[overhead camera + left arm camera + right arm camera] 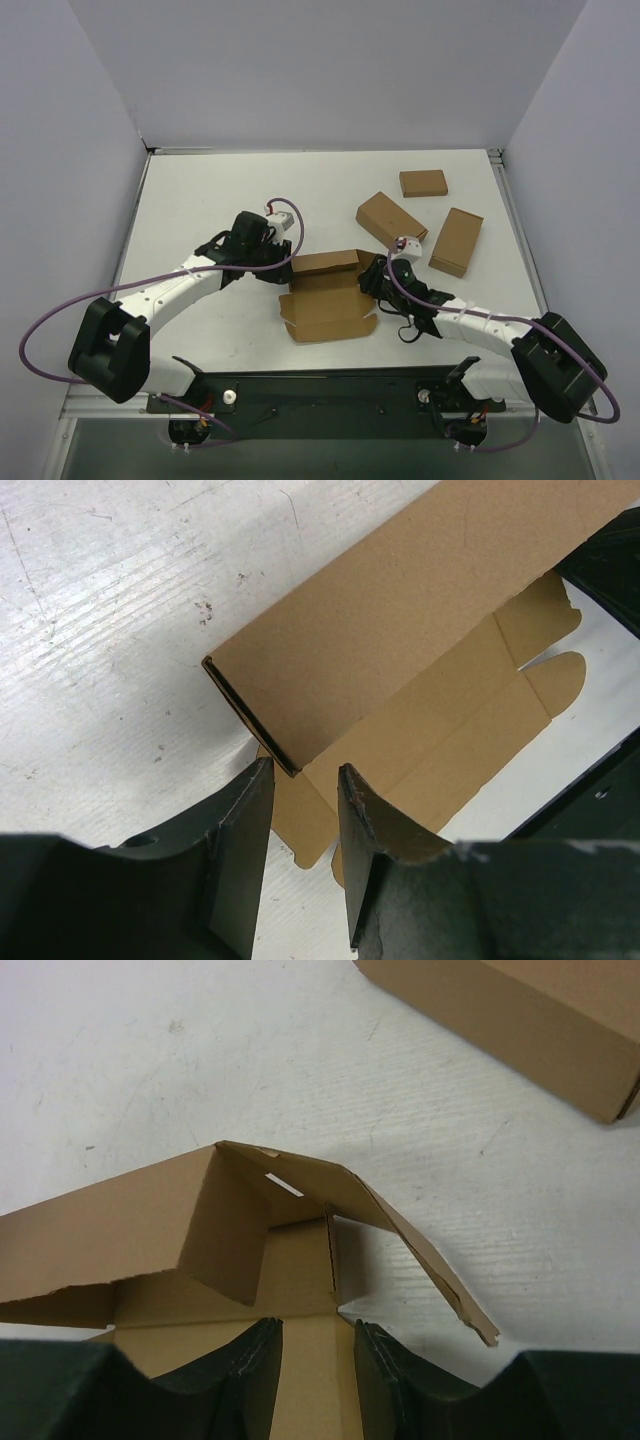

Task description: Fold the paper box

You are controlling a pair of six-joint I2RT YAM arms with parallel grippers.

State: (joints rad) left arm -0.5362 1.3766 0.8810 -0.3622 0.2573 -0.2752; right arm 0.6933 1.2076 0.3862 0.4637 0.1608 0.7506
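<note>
While the paper box (325, 300) lay half-folded near the surface's (200, 200) middle, the left gripper (305, 768) met its raised wall with jaws parted. The right gripper (318, 1325) faced the opposite end, jaws likewise unclenched and gripping nothing.

Left gripper (305, 780) and right gripper (318, 1335) seemingly stand ajar.

A white counter (200, 200), scuffed and finely scratched, sits inside a plain enclosure. A pale grey-lavender back wall (320, 70), left wall (60, 180) and right wall (590, 150) rise from its edges. The light is soft and even, with faint shadows.
</note>
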